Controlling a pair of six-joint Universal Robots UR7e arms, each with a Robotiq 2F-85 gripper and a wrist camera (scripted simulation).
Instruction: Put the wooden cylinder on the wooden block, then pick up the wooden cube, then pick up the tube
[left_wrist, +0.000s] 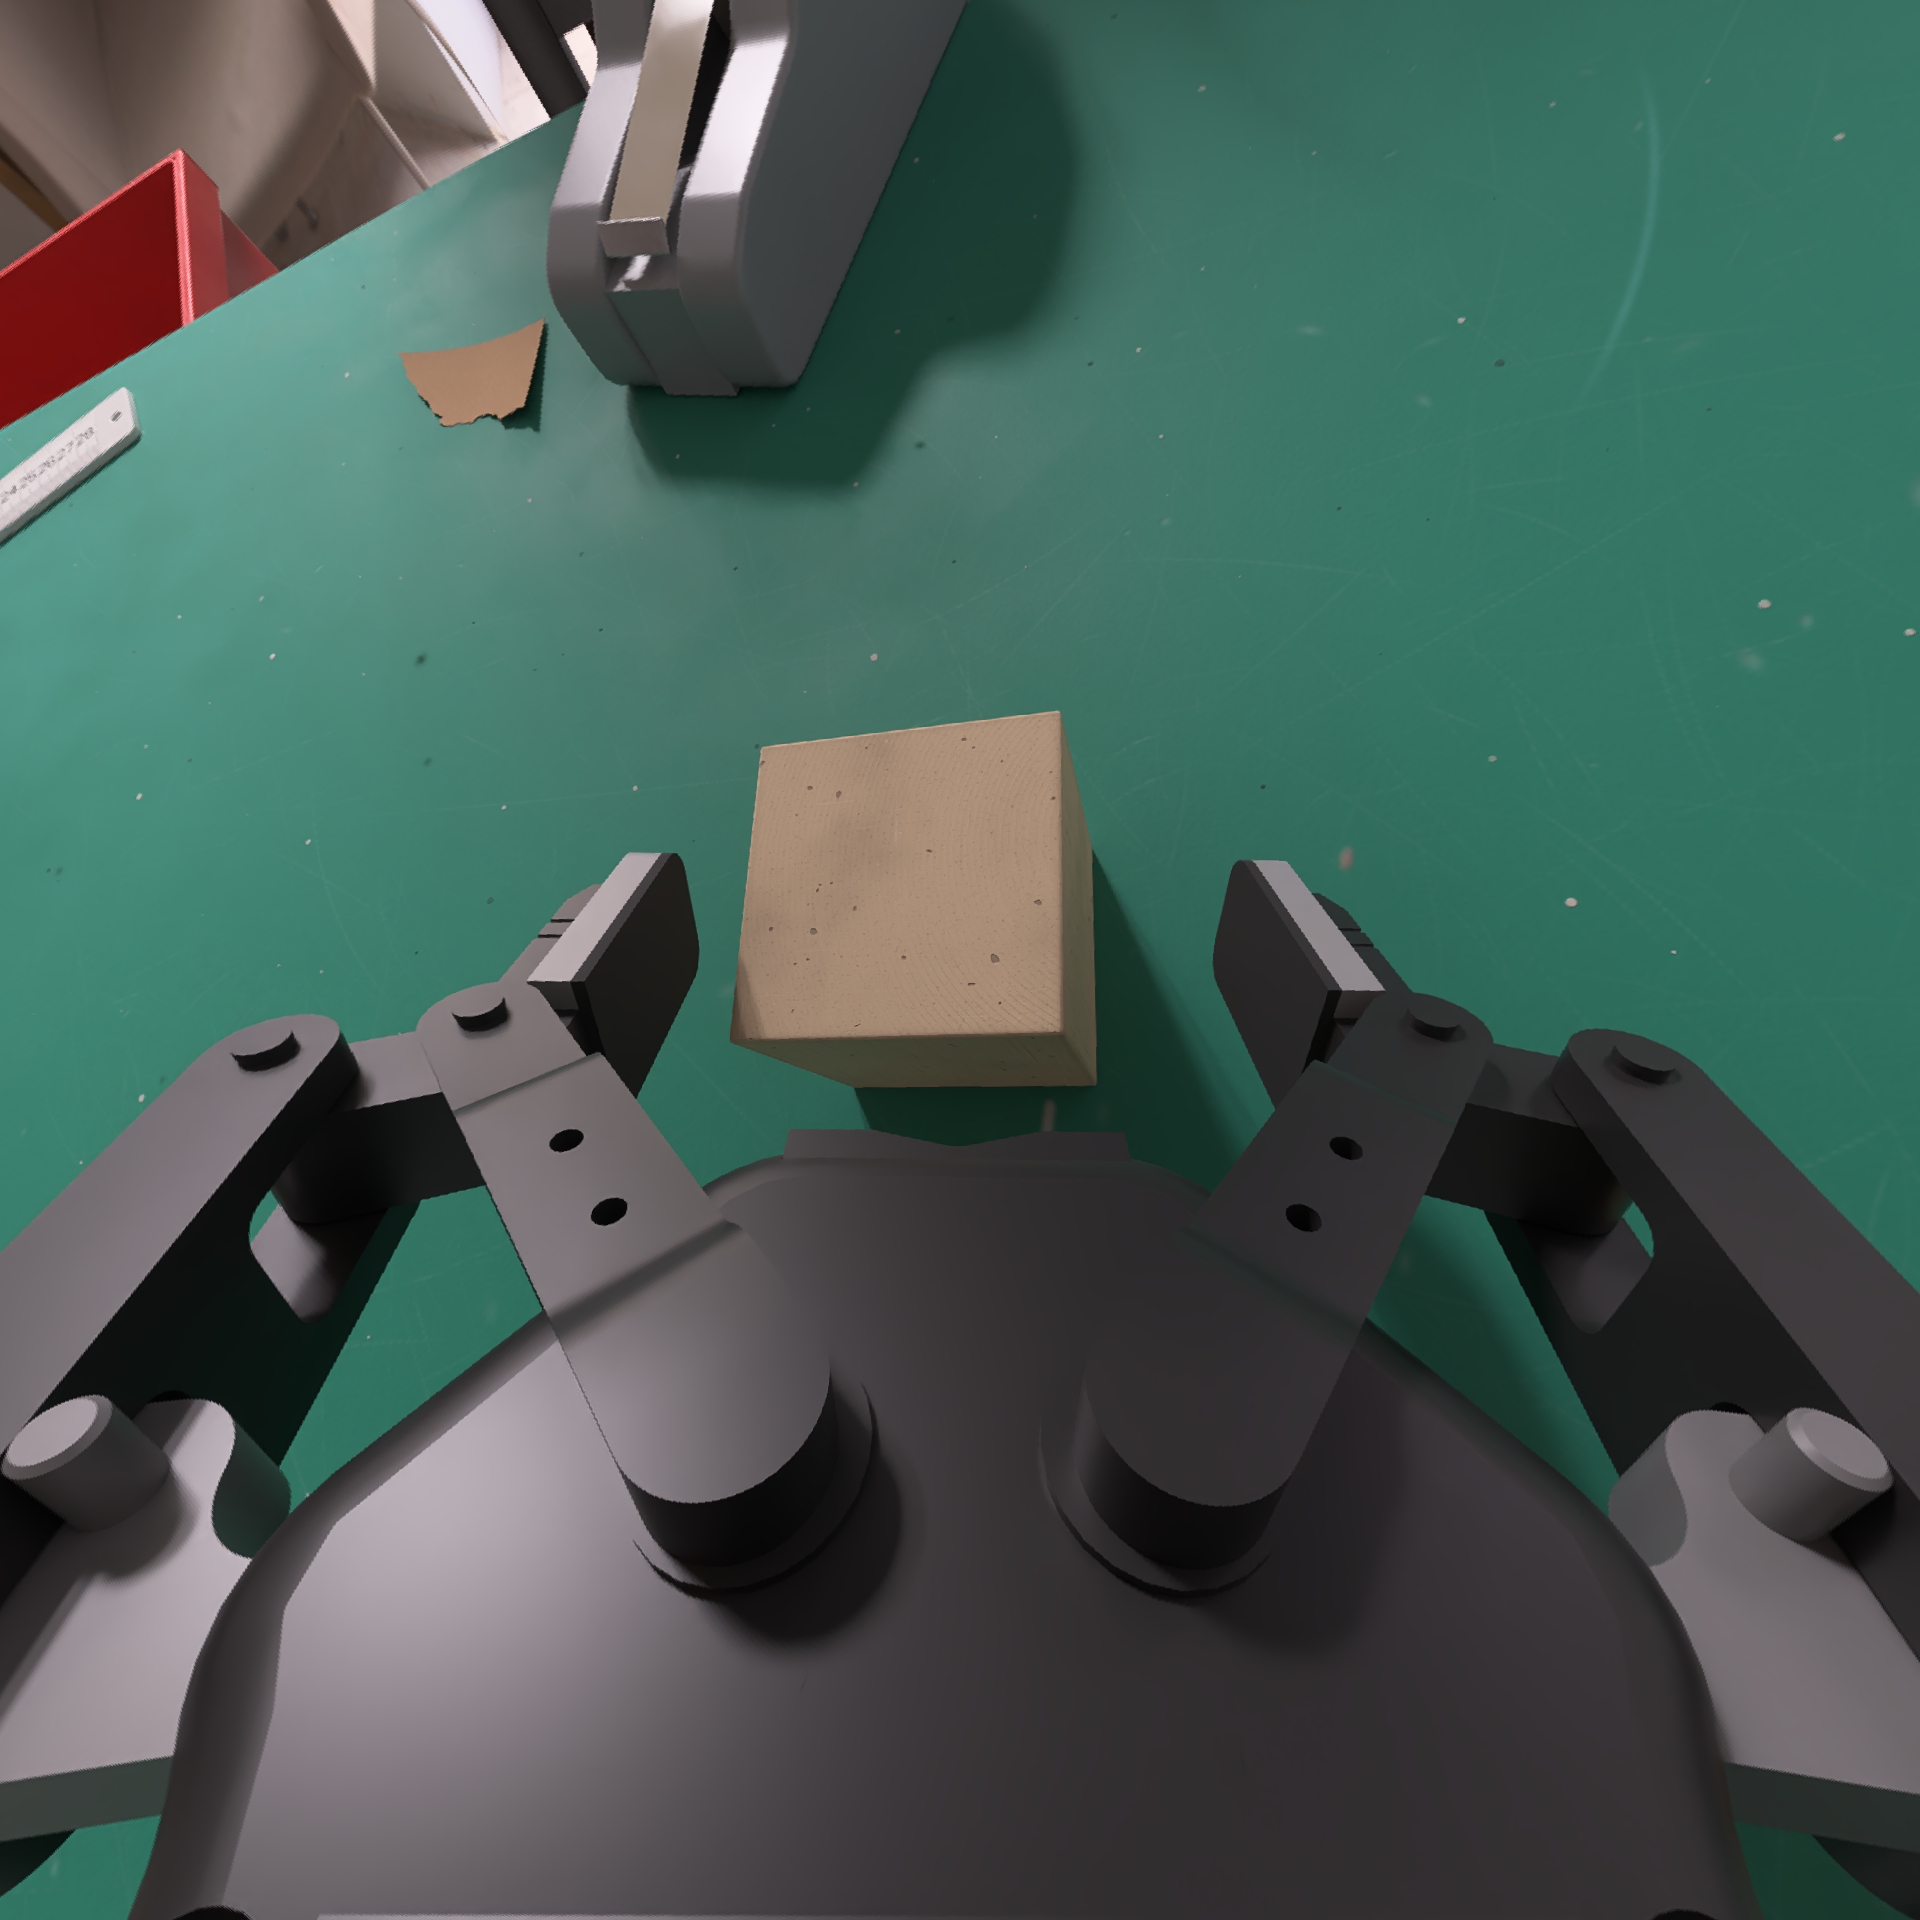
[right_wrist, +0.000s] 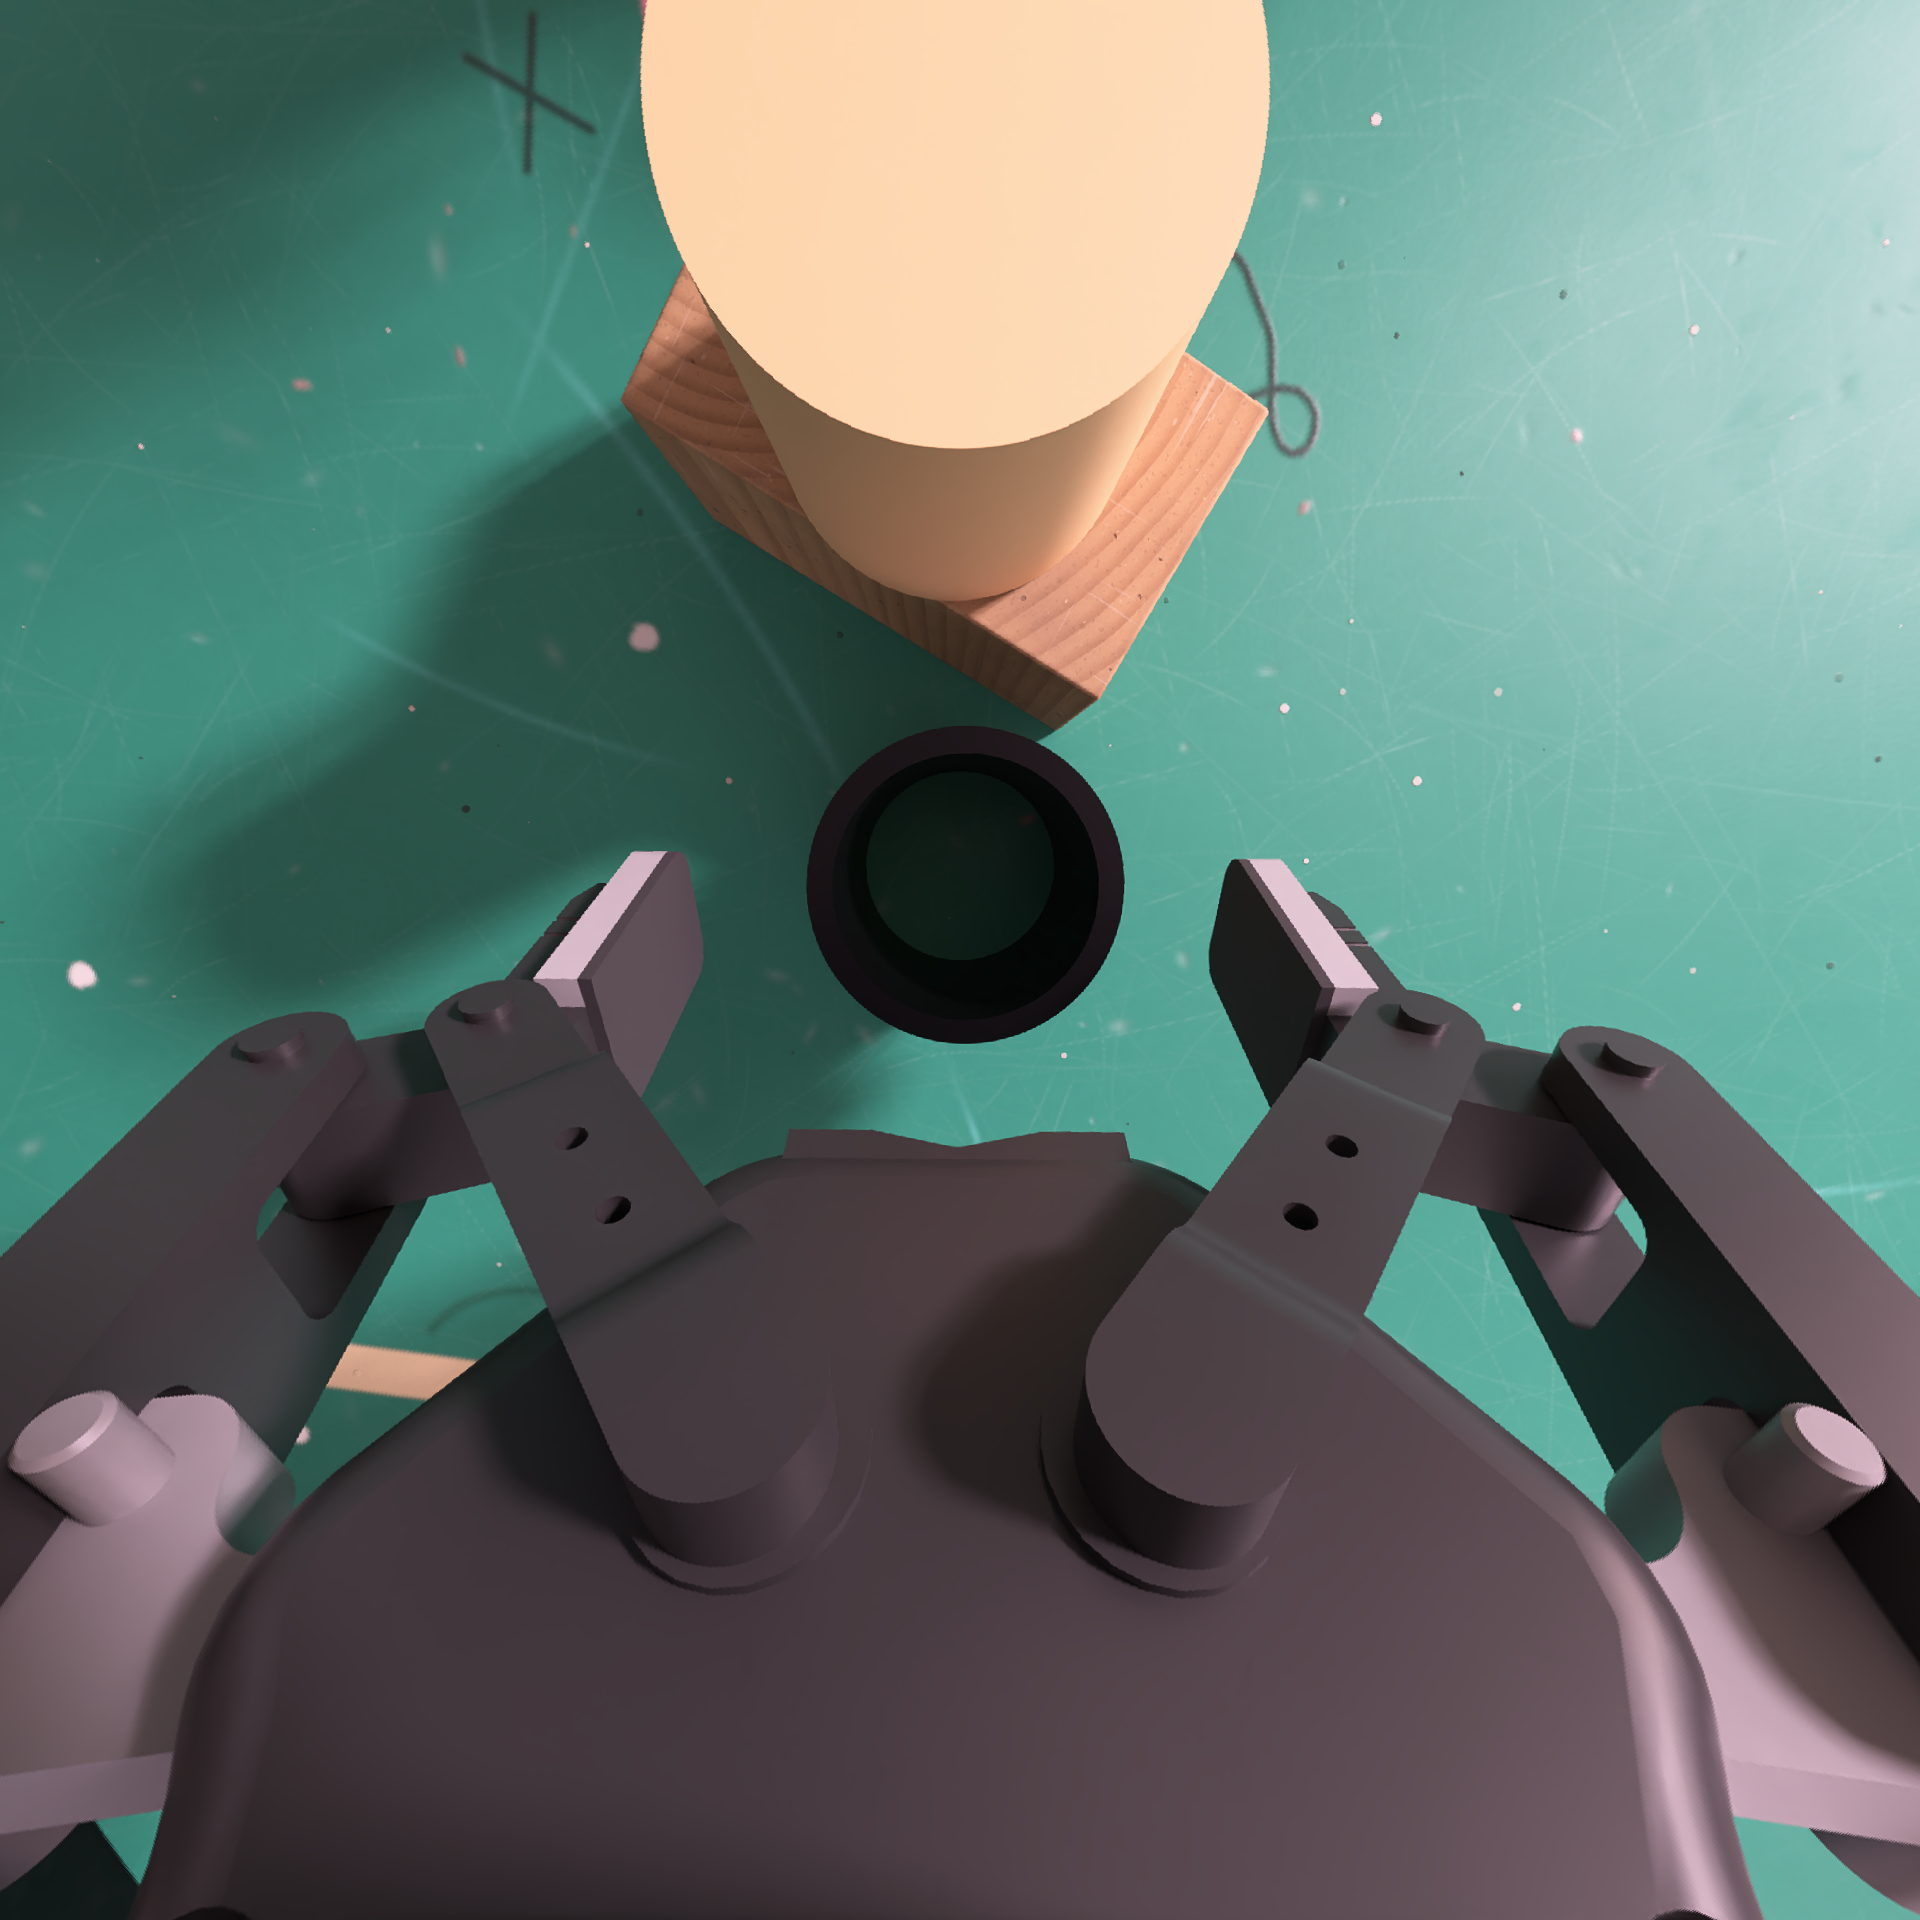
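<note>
In the left wrist view a pale wooden cube (left_wrist: 914, 904) rests on the green mat. My left gripper (left_wrist: 956, 940) is open above it, one finger on each side, neither touching. In the right wrist view a light wooden cylinder (right_wrist: 951, 270) stands upright on a wooden block (right_wrist: 1122, 561). A short black tube (right_wrist: 964, 883) stands on end just in front of the block. My right gripper (right_wrist: 956, 935) is open above the tube, its fingers apart on either side and clear of it.
In the left wrist view a grey tape dispenser (left_wrist: 717, 187) stands beyond the cube, with a torn cardboard scrap (left_wrist: 478, 379), a white ruler (left_wrist: 62, 457) and a red bin (left_wrist: 104, 281) at the far left. Pen marks (right_wrist: 530, 94) are on the mat.
</note>
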